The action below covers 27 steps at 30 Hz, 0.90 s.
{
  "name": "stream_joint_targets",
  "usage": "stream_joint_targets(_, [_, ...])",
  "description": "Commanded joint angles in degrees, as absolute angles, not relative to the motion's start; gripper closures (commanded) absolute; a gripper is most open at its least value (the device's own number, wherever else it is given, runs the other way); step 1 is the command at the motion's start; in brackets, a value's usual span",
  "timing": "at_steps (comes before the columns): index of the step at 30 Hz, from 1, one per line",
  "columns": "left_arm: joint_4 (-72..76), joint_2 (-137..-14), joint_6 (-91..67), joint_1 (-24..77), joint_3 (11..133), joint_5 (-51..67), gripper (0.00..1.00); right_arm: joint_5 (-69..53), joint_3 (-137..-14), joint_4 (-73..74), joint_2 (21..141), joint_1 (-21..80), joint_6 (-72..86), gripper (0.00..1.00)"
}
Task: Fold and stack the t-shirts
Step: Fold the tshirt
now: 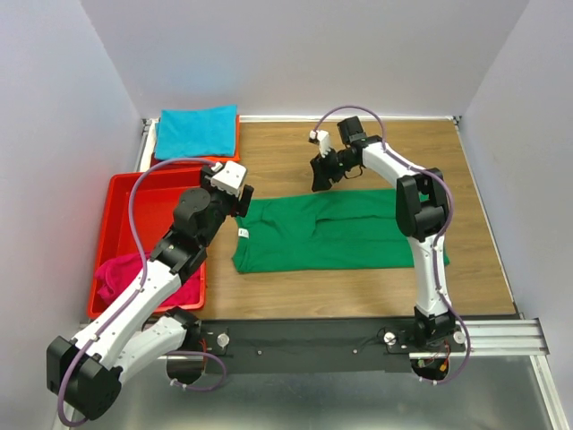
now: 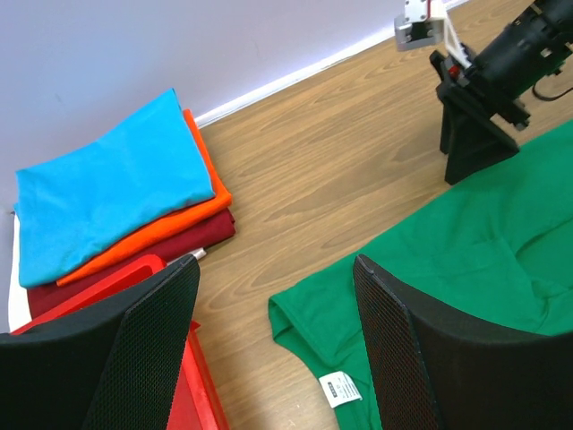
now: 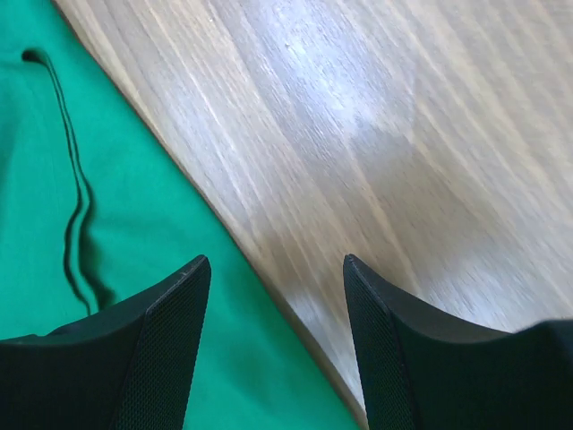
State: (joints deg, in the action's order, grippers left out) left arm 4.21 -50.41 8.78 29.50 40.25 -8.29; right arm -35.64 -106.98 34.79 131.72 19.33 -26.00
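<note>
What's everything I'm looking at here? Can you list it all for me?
green t-shirt: one, green, spread flat mid-table, with a white neck label at its left end
teal t-shirt: one, folded, top of the stack at the far left corner
orange t-shirt: one, folded, under the teal one
dark red t-shirt: one, folded, bottom of the stack
magenta t-shirt: one, crumpled in the tray's near end
tray: one, red, on the left
table: one, wood
arms: two, white and black, at the near edge
left gripper: black, open, above the shirt's label end
right gripper: black, open, above the shirt's far edge
</note>
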Motion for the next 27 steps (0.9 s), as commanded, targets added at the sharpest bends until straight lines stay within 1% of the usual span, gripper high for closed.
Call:
stream_joint_targets(1, [5.3, -50.4, 9.2, 29.7, 39.9, -9.5, 0.23, -41.1, -111.2, 36.4, 134.8, 19.9, -22.1, 0.32])
stream_joint_targets(8, [5.4, -51.2, 9.3, 29.6, 40.2, -8.7, 0.23, -43.6, -109.9, 38.8, 137.4, 20.0, -23.9, 0.33])
stream_joint_targets(12, [5.3, -51.3, 9.4, 29.7, 40.3, -8.4, 0.23, -44.6, -108.4, 41.4, 137.5, 21.0, -26.8, 0.36])
stream_joint_targets(15, [5.3, -51.2, 9.4, 29.6, 40.2, -8.4, 0.23, -45.1, -107.7, 43.8, 137.5, 21.9, -29.3, 0.4])
stream_joint_targets(18, [5.2, -51.3, 9.4, 29.7, 40.3, -8.6, 0.23, -45.5, -107.6, 46.0, 137.5, 22.2, -30.9, 0.5])
stream_joint_targets(21, [5.2, -51.3, 9.4, 29.6, 40.3, -8.4, 0.23, -44.9, -107.6, 47.0, 137.4, 22.3, -31.7, 0.57])
stream_joint_targets(23, [5.2, -51.5, 9.3, 29.6, 40.2, -8.3, 0.23, -42.5, -107.9, 47.0, 137.5, 22.2, -30.9, 0.8])
stream_joint_targets(26, [5.2, -51.6, 9.4, 29.7, 40.3, -8.2, 0.23, -37.9, -110.9, 46.7, 138.8, 22.1, -28.7, 0.96])
stream_joint_targets(27, [5.2, -51.6, 9.4, 29.6, 40.3, -8.3, 0.23, -35.7, -112.5, 45.6, 139.0, 21.9, -26.0, 0.99])
